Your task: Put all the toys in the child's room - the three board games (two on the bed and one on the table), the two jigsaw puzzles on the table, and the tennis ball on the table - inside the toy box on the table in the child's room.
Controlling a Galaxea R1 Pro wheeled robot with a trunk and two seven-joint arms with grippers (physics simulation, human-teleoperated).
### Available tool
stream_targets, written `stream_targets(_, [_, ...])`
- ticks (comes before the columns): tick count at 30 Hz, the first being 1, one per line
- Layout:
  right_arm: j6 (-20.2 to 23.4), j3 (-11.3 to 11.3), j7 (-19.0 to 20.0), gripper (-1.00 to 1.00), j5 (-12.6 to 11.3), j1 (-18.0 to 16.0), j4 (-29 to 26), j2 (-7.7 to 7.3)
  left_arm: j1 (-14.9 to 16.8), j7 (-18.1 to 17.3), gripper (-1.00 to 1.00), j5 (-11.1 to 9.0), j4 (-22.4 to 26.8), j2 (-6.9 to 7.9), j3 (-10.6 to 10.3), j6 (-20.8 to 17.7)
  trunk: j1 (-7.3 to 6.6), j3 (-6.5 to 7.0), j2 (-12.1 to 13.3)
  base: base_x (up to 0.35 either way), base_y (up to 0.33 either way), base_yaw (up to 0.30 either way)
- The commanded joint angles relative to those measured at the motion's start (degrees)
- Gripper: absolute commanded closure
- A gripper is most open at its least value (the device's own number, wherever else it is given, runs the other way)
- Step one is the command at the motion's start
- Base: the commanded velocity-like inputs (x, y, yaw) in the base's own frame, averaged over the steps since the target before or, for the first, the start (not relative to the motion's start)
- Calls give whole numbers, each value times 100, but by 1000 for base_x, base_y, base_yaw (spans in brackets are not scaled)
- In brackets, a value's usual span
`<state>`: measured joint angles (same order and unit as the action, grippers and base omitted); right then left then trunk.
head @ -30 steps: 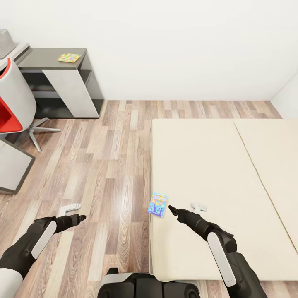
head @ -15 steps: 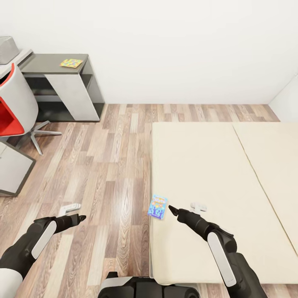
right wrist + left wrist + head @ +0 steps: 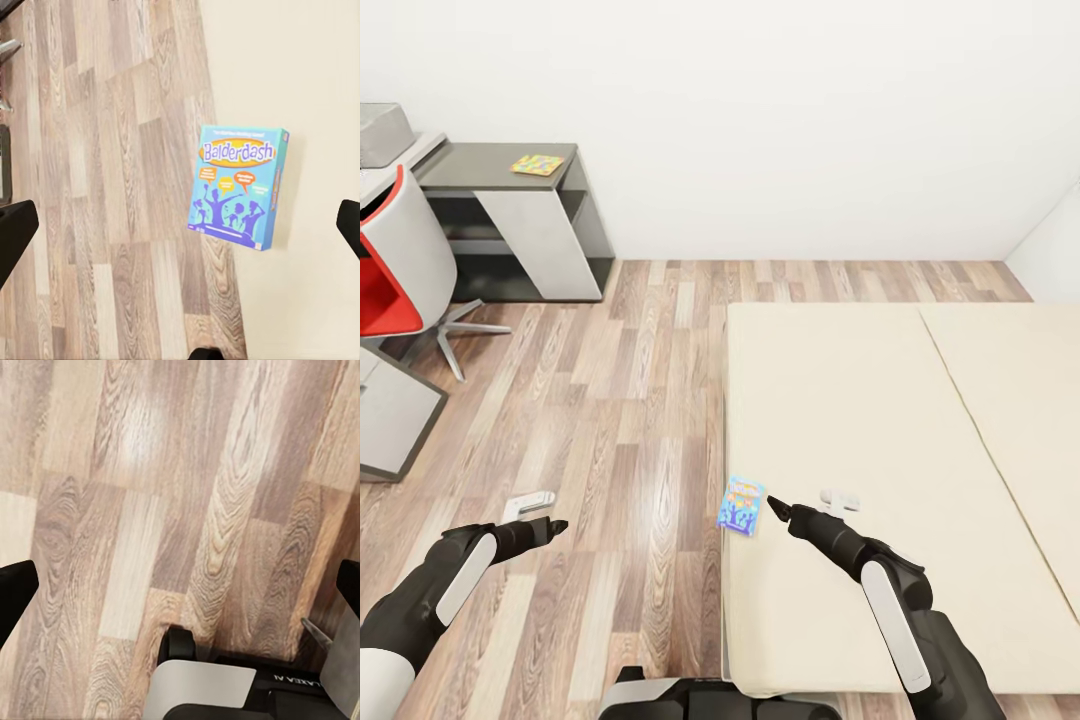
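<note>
The room has white walls and a wood-plank floor (image 3: 630, 400) of mixed pale and brown boards. A low bed (image 3: 860, 420) with a plain cream mattress lies from about 3 to 6 o'clock in the head view, a seam running down its surface towards the right. At the bed's left edge, near 6 o'clock, the blue board game (image 3: 741, 505) lies flat with part of the box overhanging the floor; in the right wrist view its cover (image 3: 238, 186) reads "Balderdash" over cartoon figures.

At 10 o'clock, against the wall, stands the dark grey lower section of the worktop (image 3: 500, 165), with a multicolour jigsaw puzzle (image 3: 537, 165) lying on it. A grey and red chair (image 3: 400, 260) stands at 9 o'clock, in front of the worktop.

The right claw (image 3: 772, 504) hovers just beside the board game, not touching it, its fingers spread wide apart in the right wrist view. The left claw (image 3: 557, 525) hangs over bare floor at 7 o'clock, its fingers likewise apart and holding nothing.
</note>
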<state>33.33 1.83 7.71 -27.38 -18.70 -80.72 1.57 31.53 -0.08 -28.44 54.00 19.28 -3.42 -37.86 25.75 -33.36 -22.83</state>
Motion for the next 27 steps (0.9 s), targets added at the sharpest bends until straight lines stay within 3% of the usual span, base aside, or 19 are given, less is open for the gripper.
stream_targets(1, [31,-7,11,-100,-4,-2,-5,4,3,-1,-100,-5,5,6,-11,-20,3,2,-9,0,0,0])
stream_targets(15, [32,-7,3,-100,-4,-2,-3,5,3,-1,-100,-4,5,6,-11,-20,3,134,-9,0,0,0])
stream_targets(27, [33,1,-245,-100,-4,-2,-5,9,3,-1,-100,-4,5,6,-12,-20,3,248,-9,0,0,0])
